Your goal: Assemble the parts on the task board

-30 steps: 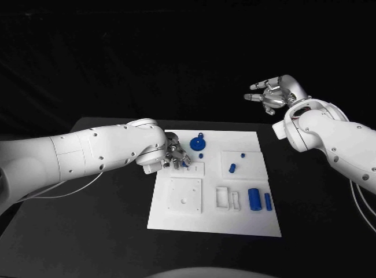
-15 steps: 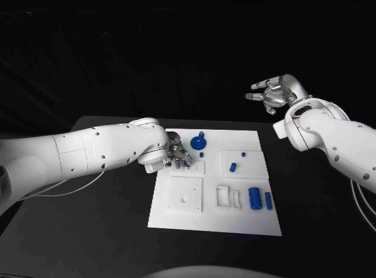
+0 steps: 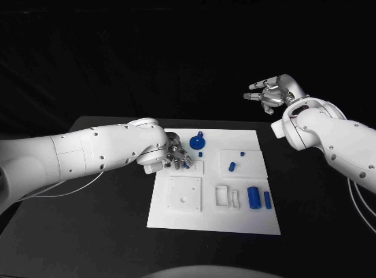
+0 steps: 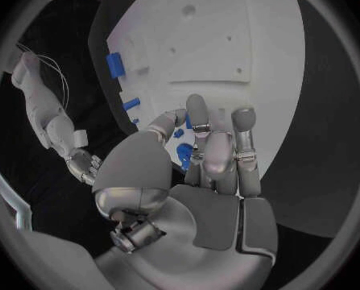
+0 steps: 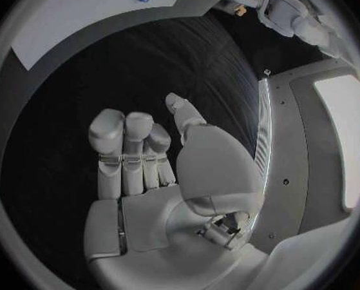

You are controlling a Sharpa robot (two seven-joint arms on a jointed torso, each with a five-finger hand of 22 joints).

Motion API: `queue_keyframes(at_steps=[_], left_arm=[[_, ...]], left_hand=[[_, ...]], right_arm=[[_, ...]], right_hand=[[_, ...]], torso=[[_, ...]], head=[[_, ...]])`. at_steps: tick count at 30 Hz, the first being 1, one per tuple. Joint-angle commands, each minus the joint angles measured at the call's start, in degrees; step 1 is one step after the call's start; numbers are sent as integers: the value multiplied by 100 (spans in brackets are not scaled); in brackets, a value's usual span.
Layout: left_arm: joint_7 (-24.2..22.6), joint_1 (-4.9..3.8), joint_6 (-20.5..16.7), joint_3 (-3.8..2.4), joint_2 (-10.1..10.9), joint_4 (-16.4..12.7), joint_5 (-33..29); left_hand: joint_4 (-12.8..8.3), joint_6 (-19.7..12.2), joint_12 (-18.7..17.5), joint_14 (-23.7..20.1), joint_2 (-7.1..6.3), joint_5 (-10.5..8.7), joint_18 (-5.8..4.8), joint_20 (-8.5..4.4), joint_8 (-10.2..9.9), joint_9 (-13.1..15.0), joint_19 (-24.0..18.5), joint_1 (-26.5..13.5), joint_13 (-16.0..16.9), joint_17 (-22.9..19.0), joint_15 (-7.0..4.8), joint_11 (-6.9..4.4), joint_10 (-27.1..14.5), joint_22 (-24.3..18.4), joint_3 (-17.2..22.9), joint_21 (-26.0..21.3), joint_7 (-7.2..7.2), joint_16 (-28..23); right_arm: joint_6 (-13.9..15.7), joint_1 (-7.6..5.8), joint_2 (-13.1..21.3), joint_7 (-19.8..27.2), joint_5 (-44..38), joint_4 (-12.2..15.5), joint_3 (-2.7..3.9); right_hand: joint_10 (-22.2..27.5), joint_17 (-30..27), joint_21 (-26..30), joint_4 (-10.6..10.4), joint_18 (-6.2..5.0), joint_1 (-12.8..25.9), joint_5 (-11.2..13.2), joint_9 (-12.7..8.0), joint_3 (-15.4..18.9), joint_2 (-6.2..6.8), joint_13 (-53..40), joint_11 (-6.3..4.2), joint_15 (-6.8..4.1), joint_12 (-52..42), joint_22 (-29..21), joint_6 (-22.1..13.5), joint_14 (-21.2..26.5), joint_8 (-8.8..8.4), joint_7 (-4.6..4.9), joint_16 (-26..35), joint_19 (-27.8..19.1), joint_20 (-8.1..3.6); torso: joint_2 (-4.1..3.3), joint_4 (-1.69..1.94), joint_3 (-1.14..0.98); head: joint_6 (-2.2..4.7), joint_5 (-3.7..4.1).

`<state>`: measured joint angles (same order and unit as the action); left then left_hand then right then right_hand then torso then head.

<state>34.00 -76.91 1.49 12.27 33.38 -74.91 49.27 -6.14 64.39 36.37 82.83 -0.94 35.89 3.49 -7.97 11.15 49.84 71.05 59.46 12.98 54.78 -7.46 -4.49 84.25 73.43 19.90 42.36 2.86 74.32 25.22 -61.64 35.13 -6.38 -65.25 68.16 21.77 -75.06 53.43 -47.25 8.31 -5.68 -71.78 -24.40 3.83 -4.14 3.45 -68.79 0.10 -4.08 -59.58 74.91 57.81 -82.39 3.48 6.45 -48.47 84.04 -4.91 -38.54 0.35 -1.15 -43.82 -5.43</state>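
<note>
The white task board (image 3: 213, 217) lies in the middle of the black table. My left hand (image 3: 176, 157) is curled down over the board's far left part. In the left wrist view its thumb and fingers (image 4: 216, 151) close round a small blue part (image 4: 183, 153) just above the board (image 4: 228, 45). On the board lie a round blue piece with a handle (image 3: 198, 142), a small blue peg (image 3: 231, 168), a thick blue cylinder (image 3: 254, 198) and a thin blue bar (image 3: 268, 201). My right hand (image 3: 274, 92) hangs high beyond the board's far right corner, fingers apart and holding nothing (image 5: 147, 154).
White raised blocks stand on the board: a square plate (image 3: 184, 194) at near left and two narrow slots (image 3: 228, 198) beside it. Black table (image 3: 88, 231) surrounds the board on all sides. My left forearm (image 3: 88, 153) crosses the table's left side.
</note>
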Motion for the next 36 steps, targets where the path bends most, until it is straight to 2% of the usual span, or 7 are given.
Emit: queue_keyframes(at_steps=[1,17,26,33,36], left_arm=[[14,0,86,-2,-1,-17,-1],[18,0,144,1,-15,-19,14],[18,0,197,64,-45,8,-20],[25,0,223,76,-55,26,-27],[30,0,211,77,-62,31,-8]], left_hand=[[-541,470,39,9,25,32,6,14,32,1154,12,14,-5,4,12,-26,261,5,575,-12,-440,32],[-527,448,56,13,27,42,-1,10,61,1189,39,7,-13,12,10,-28,261,65,583,-50,-441,40],[-527,448,56,13,27,42,-1,10,61,1189,39,7,-13,12,10,-28,261,65,583,-50,-441,40],[-527,436,59,11,29,44,-1,10,76,1198,48,8,-16,11,10,-27,261,108,591,-89,-440,42],[-525,428,57,7,29,45,0,8,76,1198,50,5,-18,-5,8,-26,260,118,591,-105,-438,35]], right_arm=[[-101,-1,-15,-39,-60,-11,3],[-193,0,-52,-100,-118,-48,3],[-250,0,-66,-124,-164,-60,2],[-270,1,-67,-132,-172,-67,2],[-277,1,-68,-137,-173,-66,2]], right_hand=[[43,8,32,18,-36,23,21,2,-2,-9,3,-14,-7,-4,409,12,-20,12,7,34,332,-31],[48,8,35,29,-38,35,95,1,-33,-23,5,-11,-5,-3,413,-1,-19,12,10,40,332,-28],[55,6,52,22,-44,35,131,2,-52,-29,10,-9,-5,3,410,-5,-19,12,11,46,330,-27],[55,6,52,22,-44,35,131,2,-52,-29,10,-9,-5,3,410,-5,-19,12,11,46,330,-27],[56,1,57,31,-42,34,186,1,-127,-44,9,-11,-7,0,413,22,-18,12,9,57,331,-27]], torso=[[0,-3,0],[0,6,2],[-1,0,5],[0,-3,3],[-1,0,-3]], head=[[-39,9],[-58,-18],[-52,-10],[-60,-13],[-54,9]])
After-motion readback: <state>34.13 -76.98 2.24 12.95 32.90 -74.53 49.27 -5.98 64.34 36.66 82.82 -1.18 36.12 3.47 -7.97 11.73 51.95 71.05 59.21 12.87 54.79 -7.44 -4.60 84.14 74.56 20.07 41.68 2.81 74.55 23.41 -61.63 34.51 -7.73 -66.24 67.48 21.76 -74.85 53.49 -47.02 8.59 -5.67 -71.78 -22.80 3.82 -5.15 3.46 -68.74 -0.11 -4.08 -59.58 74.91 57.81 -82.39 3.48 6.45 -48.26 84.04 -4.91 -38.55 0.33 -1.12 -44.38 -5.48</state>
